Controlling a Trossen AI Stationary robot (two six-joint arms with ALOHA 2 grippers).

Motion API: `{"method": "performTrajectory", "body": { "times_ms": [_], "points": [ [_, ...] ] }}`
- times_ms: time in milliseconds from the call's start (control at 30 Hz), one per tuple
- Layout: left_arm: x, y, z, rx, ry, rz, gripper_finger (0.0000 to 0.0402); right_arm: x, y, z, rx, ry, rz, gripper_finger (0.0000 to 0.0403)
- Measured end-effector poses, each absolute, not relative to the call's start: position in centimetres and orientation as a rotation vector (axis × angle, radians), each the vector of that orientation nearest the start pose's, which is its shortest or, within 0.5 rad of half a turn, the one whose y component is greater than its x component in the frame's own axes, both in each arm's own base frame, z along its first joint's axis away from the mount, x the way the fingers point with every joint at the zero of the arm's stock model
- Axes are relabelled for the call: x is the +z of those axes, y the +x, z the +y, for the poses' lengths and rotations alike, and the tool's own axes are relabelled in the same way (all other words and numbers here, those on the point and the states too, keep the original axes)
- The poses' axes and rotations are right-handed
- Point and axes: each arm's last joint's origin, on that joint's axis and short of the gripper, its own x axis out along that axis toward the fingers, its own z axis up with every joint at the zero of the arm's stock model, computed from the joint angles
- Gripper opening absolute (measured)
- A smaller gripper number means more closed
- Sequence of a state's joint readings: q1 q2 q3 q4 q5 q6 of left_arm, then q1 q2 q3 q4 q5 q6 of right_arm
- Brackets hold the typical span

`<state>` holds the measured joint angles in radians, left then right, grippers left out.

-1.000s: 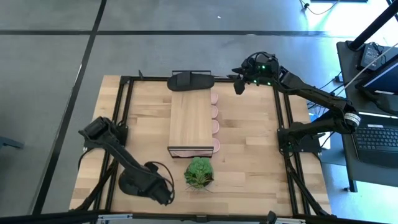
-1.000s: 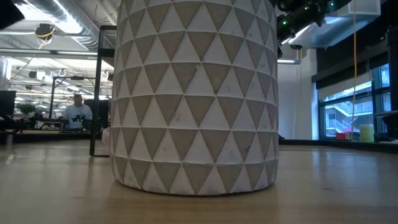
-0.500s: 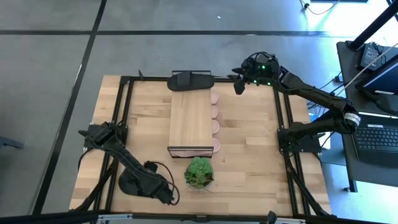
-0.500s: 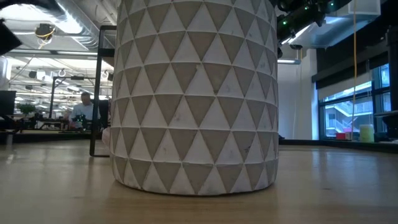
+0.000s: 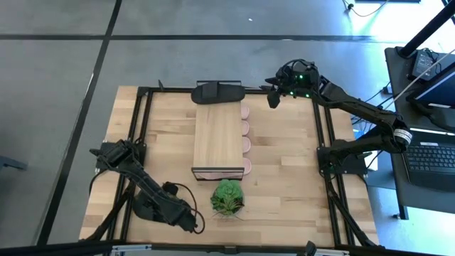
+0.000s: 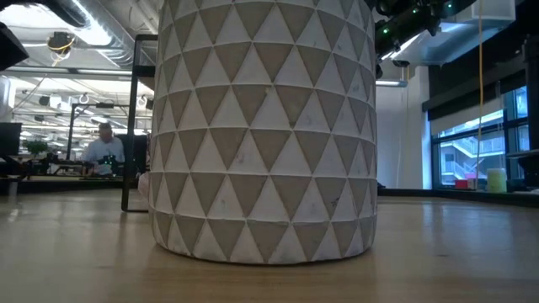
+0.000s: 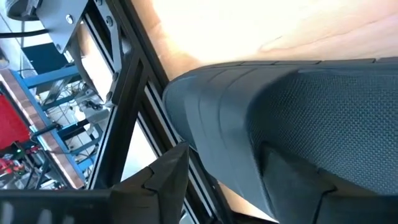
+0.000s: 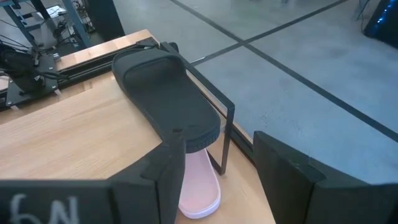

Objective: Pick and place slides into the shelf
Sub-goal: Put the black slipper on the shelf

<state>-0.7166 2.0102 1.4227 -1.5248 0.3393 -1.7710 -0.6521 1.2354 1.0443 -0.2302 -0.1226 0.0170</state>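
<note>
The surface lies bare on the right side between the shelf and the dark side rail — room there for an arm. Close before the shelf's near end stands the potted plant, blocking that opening. A black slide lies across the shelf's far end; pink slides stick out along its right side.

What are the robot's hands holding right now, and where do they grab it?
The right hand is open and holds nothing. The left hand is at a black slide on the table, but a grip cannot be told.
</note>
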Motion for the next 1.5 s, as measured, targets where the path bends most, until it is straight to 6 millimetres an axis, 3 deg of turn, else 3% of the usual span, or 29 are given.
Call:
{"method": "performTrajectory", "body": {
  "times_ms": [500, 733, 867, 1033, 1167, 1367, 1500],
  "points": [
    [17.4, 23.6, -22.0, 1.251, -0.577, 1.844, 0.0016, 32.5, 21.9, -16.3, -0.525, 0.179, 0.395, 0.0187],
    [17.9, 23.7, -22.0, 1.224, -0.605, 1.836, 0.0004, 32.4, 21.8, -16.2, -0.524, 0.187, 0.414, 0.0187],
    [20.1, 23.9, -21.8, 1.214, -0.671, 1.734, 0.0003, 32.3, 21.8, -16.2, -0.524, 0.191, 0.419, 0.0187],
    [24.4, 23.1, -21.0, 1.24, -0.776, 1.647, 0.0002, 32.3, 21.8, -16.2, -0.524, 0.19, 0.418, 0.0187],
    [27.3, 22.5, -20.1, 1.215, -0.876, 1.48, 0.0001, 32.3, 21.8, -16.2, -0.524, 0.192, 0.417, 0.0187],
    [30.1, 22.6, -18.0, 1.129, -0.89, 1.198, 0.0001, 32.3, 21.8, -16.2, -0.526, 0.206, 0.416, 0.0187],
    [31.8, 22.9, -16.4, 1.045, -0.854, 1.114, 0.0001, 32.3, 21.8, -16.2, -0.529, 0.222, 0.415, 0.0187]
  ]
}}
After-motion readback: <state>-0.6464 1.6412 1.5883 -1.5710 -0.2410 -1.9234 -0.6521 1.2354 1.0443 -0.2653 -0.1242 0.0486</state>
